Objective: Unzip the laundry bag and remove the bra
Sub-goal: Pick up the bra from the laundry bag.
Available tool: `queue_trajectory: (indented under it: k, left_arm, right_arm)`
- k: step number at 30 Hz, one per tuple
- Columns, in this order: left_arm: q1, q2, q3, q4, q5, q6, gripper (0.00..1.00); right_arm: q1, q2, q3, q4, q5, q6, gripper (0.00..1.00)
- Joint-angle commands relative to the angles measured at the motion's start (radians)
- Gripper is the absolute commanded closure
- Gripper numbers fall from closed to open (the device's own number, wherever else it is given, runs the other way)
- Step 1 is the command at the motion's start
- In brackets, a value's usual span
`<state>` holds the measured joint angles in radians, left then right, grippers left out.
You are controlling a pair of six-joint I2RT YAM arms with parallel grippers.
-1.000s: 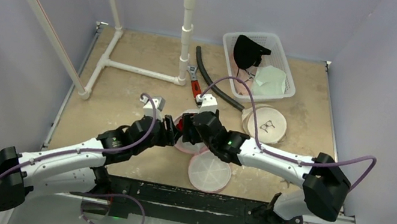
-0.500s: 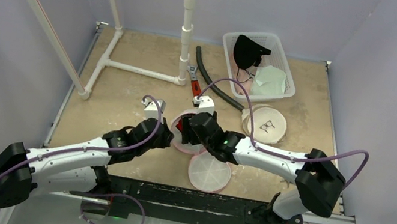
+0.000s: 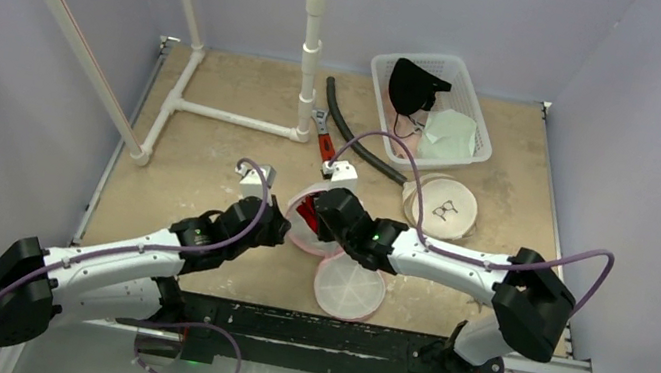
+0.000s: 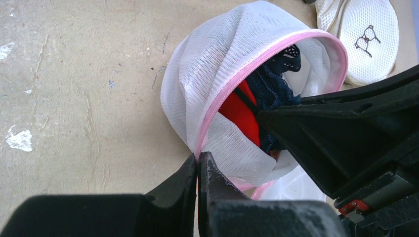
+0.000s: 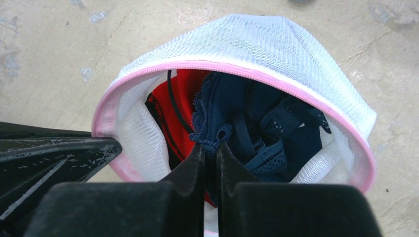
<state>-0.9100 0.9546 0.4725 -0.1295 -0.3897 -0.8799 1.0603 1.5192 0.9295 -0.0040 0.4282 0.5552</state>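
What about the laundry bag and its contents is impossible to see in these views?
Top external: the opening of the laundry bag, partly covered by the left gripper and right gripper.
Left wrist: the lower part of the navy garment, behind the right gripper's black body.
Right wrist: how far the red garment reaches, under the navy one.
Zipper slider: found in no view.

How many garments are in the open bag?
2 in the bag: a red one nearer the left gripper, a navy lace one beside it, edge pinched by the right gripper. More may be hidden underneath.
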Motion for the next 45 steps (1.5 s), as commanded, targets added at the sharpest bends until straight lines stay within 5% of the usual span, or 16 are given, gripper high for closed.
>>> queue_trajectory:
  k: [1,16,26,38,45]
  left_arm:
    - [0.002,-0.018,-0.013,0.034,-0.016,-0.005,1.0]
    - [0.002,-0.024,-0.005,0.005,-0.044,-0.002,1.0]
    - [0.001,0.002,0.006,0.01,-0.039,-0.006,1.0]
    - [0.001,-0.019,0.075,0.01,-0.051,0.009,1.0]
    - [0.001,0.029,0.124,-0.005,-0.078,0.036,1.0]
  right_arm:
    - [0.002,-0.031,0.013,-0.055,0.035,-0.008,1.0]
    - [-0.025,-0.327,0.001,-0.062,-0.161,-0.136,1.0]
    - [-0.212,-0.461,0.069,-0.074,-0.533,-0.133,1.0]
    - [-0.292,-0.355,-0.065,0.16,-1.06,-0.029,1.0]
    - [-0.294,-0.341,-0.072,0.269,-1.192,0.025,1.0]
